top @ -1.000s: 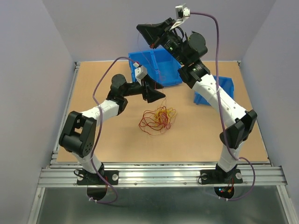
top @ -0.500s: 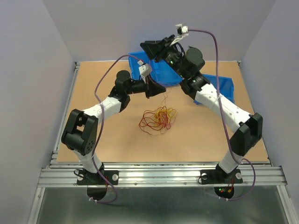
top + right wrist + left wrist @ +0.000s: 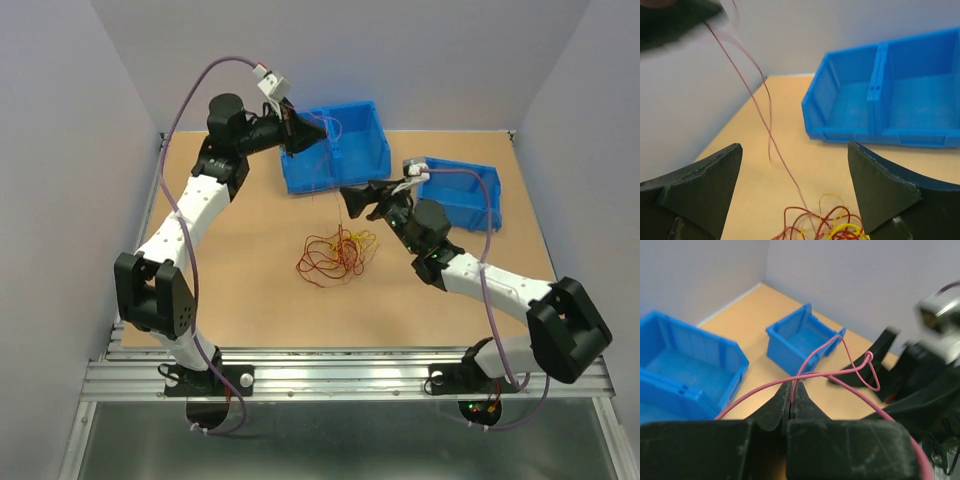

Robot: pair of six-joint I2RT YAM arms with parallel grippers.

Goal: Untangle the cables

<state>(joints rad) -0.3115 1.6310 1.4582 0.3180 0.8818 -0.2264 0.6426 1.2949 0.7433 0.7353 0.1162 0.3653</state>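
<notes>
The cables (image 3: 337, 255) lie in a loose tangle of red, orange and yellow loops mid-table. My left gripper (image 3: 322, 131) is raised over the back of the table, shut on one thin red cable (image 3: 812, 374) that is pinched between its fingertips (image 3: 799, 390) and curls in a loop ahead. That strand (image 3: 767, 125) runs down to the tangle (image 3: 832, 225). My right gripper (image 3: 349, 198) is held well above the table behind the pile, and in its wrist view it (image 3: 795, 147) stands wide open with only the strand passing between the fingers.
A large blue two-compartment bin (image 3: 336, 146) stands at the back centre, under my left gripper. A smaller blue bin (image 3: 462, 196) sits at the back right, behind my right arm. Walls close in the table on three sides.
My left gripper shut on a red strand and swung up and back to the left with it. My right gripper opened and dropped from high at the back to a height still well above the tangle.
</notes>
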